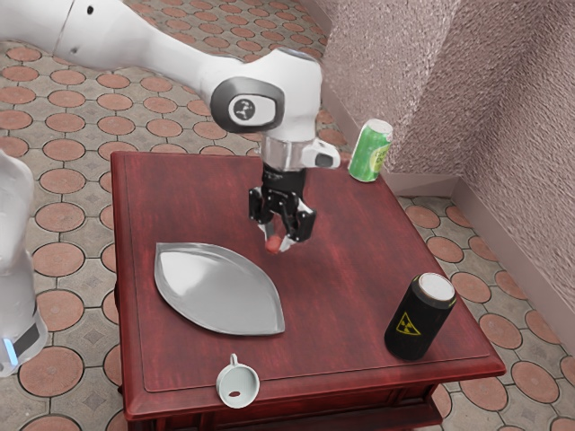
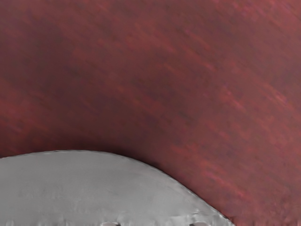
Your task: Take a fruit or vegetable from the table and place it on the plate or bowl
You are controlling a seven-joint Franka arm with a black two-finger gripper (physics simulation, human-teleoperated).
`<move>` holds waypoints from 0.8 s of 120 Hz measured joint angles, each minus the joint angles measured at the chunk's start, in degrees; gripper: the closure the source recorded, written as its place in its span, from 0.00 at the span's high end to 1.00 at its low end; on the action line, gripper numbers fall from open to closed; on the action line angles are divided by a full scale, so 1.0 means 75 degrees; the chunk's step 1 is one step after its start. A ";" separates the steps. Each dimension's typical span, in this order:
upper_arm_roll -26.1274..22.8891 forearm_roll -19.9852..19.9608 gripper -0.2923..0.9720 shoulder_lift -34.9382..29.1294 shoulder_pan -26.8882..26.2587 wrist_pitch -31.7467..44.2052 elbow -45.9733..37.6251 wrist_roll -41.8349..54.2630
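Fruit is the thing to think about here: a small red fruit (image 1: pixel 273 241), too small to name the kind, is pinched from two sides between the fingers of the gripper (image 1: pixel 281 242), which is clenched on it. It hangs just above the dark wooden table (image 1: pixel 377 242), right beside the far edge of the silver, leaf-shaped plate (image 1: pixel 216 287), on that plate's side toward the exterior view's right. Going by its size, it should be very light, so weight is no worry for the arm. The concern is more likely its skin and shape: a little rounded fruit of this sort is probably smooth, somewhat soft, and apt to squirt out sideways if squeezed off-centre or bruise if squeezed hard. The sound hold is across its widest part, with the pads flat on opposite sides and only enough pressure to keep it from slipping; as far as the exterior view shows, the fingers seem to sit about there. In the wrist view the pale grey curve of the plate (image 2: pixel 94 188) lies just under the hand against the red wood of the table (image 2: pixel 188 70). The plate looks shallow with a low rim, so a fruit let go from any height could roll off; a low release near the plate's middle seems wise. A green can (image 1: pixel 370 151), a black can (image 1: pixel 420 316) and a white cup (image 1: pixel 238 384) all stand well apart from the gripper.
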 joint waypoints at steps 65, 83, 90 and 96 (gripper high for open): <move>0.0612 -0.0054 0.45 -0.1326 -0.0464 -0.0299 -0.1678 -0.1439; 0.0613 -0.0062 0.66 -0.1356 -0.0505 -0.0291 -0.1578 -0.1680; 0.0968 -0.0127 0.70 -0.0962 -0.0358 -0.0207 -0.0994 -0.1822; 0.0983 0.0047 0.72 0.0032 -0.0609 -0.0253 0.1009 -0.2310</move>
